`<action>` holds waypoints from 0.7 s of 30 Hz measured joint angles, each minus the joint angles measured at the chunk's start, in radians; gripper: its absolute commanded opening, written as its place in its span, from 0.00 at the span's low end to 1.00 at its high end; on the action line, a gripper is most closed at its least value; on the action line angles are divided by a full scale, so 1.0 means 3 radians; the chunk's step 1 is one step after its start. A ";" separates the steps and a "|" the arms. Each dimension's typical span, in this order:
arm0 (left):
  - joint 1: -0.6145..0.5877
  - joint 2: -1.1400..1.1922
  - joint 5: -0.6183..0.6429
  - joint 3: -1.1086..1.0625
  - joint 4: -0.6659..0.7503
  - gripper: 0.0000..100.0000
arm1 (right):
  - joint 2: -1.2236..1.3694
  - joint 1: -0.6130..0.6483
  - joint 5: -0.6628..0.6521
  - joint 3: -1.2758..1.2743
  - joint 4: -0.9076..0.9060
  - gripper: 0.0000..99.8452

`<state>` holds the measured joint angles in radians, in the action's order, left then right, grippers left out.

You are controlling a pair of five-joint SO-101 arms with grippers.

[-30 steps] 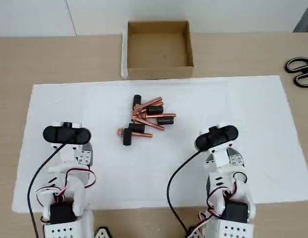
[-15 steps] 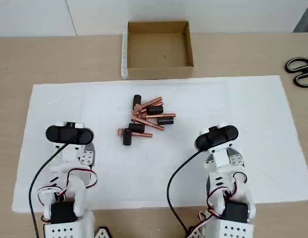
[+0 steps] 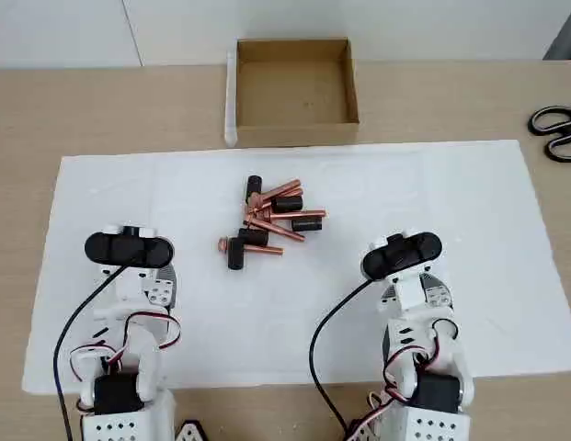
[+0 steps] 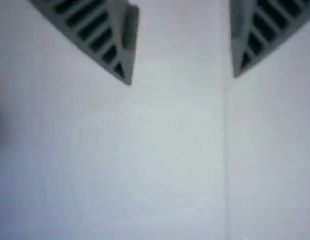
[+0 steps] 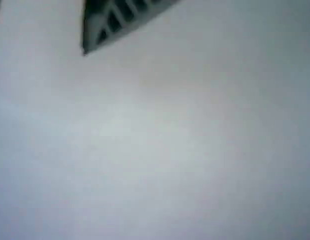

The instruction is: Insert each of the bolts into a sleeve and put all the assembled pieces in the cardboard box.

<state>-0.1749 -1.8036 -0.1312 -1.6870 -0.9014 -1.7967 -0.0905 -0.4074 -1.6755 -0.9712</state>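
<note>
Several copper bolts [image 3: 283, 215] and black sleeves [image 3: 306, 223] lie in a loose heap on the white sheet [image 3: 469, 202], near its middle. One sleeve [image 3: 235, 251] with a bolt [image 3: 259, 247] beside it lies a little apart, nearer the arms. The open cardboard box [image 3: 294, 87] stands beyond the sheet. The left arm [image 3: 129, 250] and right arm [image 3: 402, 254] sit at the near side, both short of the heap. My left gripper [image 4: 182, 77] is open over bare sheet, holding nothing. One finger [image 5: 112, 22] of the right gripper hangs over bare sheet.
Black scissors [image 3: 556, 129] lie on the wooden table at the far right. A white strip [image 3: 231, 101] lies along the box's left wall. Bare sheet spreads between the arms and the heap and out to both sides.
The left arm's head has shifted slightly to the right. The right arm, the heap and the box have not moved.
</note>
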 measured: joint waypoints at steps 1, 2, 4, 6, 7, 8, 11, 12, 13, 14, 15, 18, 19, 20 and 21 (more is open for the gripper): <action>0.0000 0.0000 0.0000 0.0000 0.0000 0.13 | 0.0000 0.0000 0.0000 0.0000 0.0000 0.12; 0.0000 0.0000 0.0000 0.0000 0.0000 0.13 | 0.0000 0.0000 0.0000 0.0000 0.0000 0.12; 0.0000 0.0000 0.0000 0.0000 0.0000 0.13 | 0.0000 0.0000 0.0000 0.0000 0.0000 0.12; 0.0000 0.0000 0.0000 0.0000 0.0000 0.13 | 0.0000 0.0000 0.0000 0.0000 0.0000 0.12; 0.0000 0.0000 0.0000 0.0000 0.0000 0.13 | 0.0000 0.0000 0.0000 0.0000 0.0000 0.12; 0.0000 0.0000 0.0000 0.0000 0.0000 0.13 | 0.0000 0.0000 0.0000 0.0000 0.0000 0.12; 0.0000 0.0000 0.0000 0.0000 0.0000 0.13 | 0.0000 0.0000 0.0000 0.0000 0.0000 0.12; 0.0000 0.0000 0.0000 0.0000 0.0000 0.13 | 0.0000 0.0000 0.0000 0.0000 0.0000 0.12; 0.0000 0.0000 0.0000 0.0000 0.0000 0.13 | 0.0000 0.0000 0.0000 0.0000 0.0000 0.12; 0.0000 0.0000 0.0000 0.0000 0.0000 0.13 | 0.0000 0.0000 0.0000 0.0000 0.0000 0.12; 0.0000 0.0000 0.0000 0.0000 0.0000 0.13 | 0.0000 0.0000 0.0000 0.0000 0.0000 0.12; 0.0000 0.0000 0.0000 0.0000 0.0000 0.13 | 0.0000 0.0000 0.0000 0.0000 0.0000 0.12; 0.0000 0.0000 0.0000 0.0000 0.0000 0.13 | 0.0000 0.0000 0.0000 0.0000 0.0000 0.12; 0.0000 0.0000 0.0000 0.0000 -0.0020 0.13 | 0.0000 0.0000 0.0000 0.0000 0.0000 0.12; -0.0005 0.0000 0.0000 0.0000 -0.0051 0.13 | -0.0005 -0.0031 0.0000 0.0020 0.0000 0.12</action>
<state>-0.1765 -1.8036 -0.1312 -1.6870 -0.9168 -1.7983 -0.0997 -0.4074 -1.6694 -0.9712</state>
